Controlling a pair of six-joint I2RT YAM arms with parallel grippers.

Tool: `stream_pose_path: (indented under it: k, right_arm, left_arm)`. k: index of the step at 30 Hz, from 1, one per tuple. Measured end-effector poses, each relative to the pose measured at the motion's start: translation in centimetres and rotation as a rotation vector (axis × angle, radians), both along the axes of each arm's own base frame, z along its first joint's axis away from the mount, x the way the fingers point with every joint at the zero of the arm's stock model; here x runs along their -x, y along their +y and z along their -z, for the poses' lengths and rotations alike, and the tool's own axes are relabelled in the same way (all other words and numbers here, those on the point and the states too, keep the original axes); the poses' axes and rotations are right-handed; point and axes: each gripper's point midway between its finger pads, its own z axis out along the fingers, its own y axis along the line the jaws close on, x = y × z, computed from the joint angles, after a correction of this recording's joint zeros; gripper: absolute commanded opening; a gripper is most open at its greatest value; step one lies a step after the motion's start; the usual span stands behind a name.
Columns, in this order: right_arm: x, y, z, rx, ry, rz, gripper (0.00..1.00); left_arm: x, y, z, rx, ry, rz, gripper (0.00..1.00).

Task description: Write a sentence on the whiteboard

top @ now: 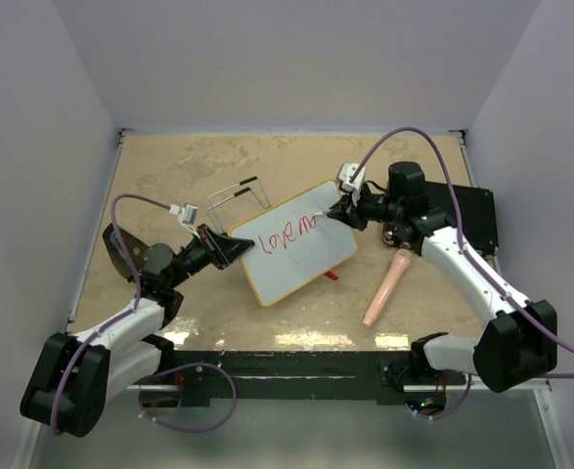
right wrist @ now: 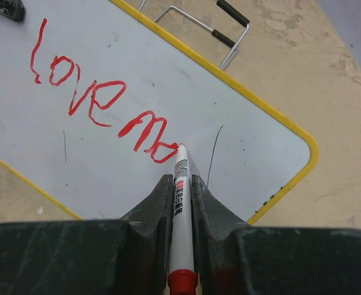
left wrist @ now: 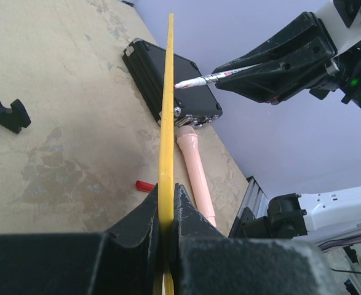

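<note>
The whiteboard [top: 306, 262] lies tilted at the table's middle, white with a thin yellow rim [left wrist: 166, 110]. My left gripper [top: 230, 246] is shut on its left edge, the jaws pinching the rim [left wrist: 166, 190]. The sentence [right wrist: 94, 98] reads "love ma" in red, also visible from above [top: 288, 233]. My right gripper [right wrist: 180, 179] is shut on a white marker [right wrist: 179, 203] with a red rear end. The marker's tip touches the board face [right wrist: 248, 141] at the end of the last red letter. From the left wrist, the marker [left wrist: 208, 78] points at the board's edge.
A black case [top: 467, 220] lies at the right, behind my right arm. A pink cylinder [top: 387, 285] and a small red cap [top: 332, 276] rest just right of the board. A wire stand [top: 236, 192] sits behind the board. A black clip [left wrist: 5, 110] lies on the table.
</note>
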Motion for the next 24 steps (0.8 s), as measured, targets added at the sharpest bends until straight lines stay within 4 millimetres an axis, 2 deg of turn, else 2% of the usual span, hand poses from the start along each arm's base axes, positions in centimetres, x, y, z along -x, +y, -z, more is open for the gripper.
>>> stream_pose_path:
  k: [8,24]
  right_arm:
    - [-0.1,0.0,-0.2,-0.002,-0.008,-0.001,0.0]
    - [0.6,-0.4,1.0,0.05,0.006,-0.027,0.0]
  left_arm:
    - [0.0,0.0,0.0,-0.001,0.001,0.005,0.0]
    - [-0.1,0.1,0.1,-0.002,0.004,-0.003,0.0]
